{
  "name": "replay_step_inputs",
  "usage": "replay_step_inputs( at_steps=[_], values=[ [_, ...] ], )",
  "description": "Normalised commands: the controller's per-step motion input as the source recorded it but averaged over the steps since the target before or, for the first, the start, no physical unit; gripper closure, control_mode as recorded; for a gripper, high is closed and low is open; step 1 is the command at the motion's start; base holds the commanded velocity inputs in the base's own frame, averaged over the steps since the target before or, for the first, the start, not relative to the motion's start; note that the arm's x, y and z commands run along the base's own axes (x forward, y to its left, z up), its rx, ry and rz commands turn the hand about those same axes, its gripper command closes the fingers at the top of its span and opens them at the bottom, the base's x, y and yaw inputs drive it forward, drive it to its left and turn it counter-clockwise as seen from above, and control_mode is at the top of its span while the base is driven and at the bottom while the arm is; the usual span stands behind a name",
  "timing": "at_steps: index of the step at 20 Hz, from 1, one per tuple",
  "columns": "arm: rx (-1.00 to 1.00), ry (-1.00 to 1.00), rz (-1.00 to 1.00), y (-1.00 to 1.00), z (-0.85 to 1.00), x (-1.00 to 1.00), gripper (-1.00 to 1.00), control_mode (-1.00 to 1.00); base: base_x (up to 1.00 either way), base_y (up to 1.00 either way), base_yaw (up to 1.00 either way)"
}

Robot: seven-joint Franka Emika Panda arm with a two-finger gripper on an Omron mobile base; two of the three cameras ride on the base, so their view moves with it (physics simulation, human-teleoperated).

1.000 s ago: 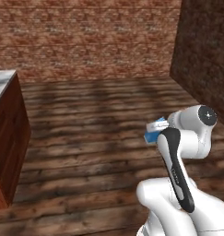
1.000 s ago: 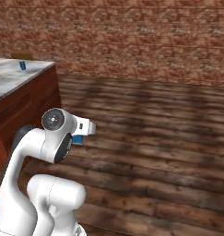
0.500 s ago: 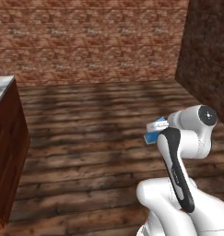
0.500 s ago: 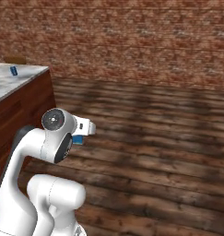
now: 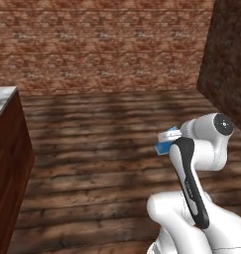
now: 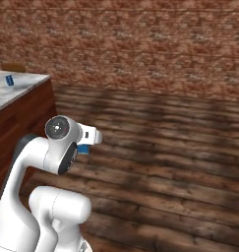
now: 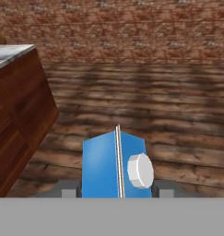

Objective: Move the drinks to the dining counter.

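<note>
Blue carton (image 7: 114,165), clamped in our pincer (image 7: 115,191), rides ahead of the arm; the marble surface (image 6: 15,91) with its can (image 6: 9,80) has slid leftward as we drive, delivery pending.

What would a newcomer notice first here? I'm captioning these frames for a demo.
The blue carton with its white cap, clamped in the hand, sits low in the hand view. Behind it runs a red brick wall over a plank floor. A marble-topped counter with reddish wood sides stands at left.
</note>
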Motion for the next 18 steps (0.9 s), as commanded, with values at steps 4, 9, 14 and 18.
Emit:
replay_step_inputs(
  at_steps=[4,9,14,18],
  values=[
    [0.0,0.0,0.0,0.0,0.0,0.0,1.0,1.0,0.46,0.03,0.09],
    [0.0,0.0,0.0,0.0,0.0,0.0,1.0,1.0,0.47,0.04,0.09],
    [0.0,0.0,0.0,0.0,0.0,0.0,1.0,1.0,0.45,0.06,0.09],
    [0.0,0.0,0.0,0.0,0.0,0.0,1.0,1.0,0.45,0.07,0.1]
  ],
)
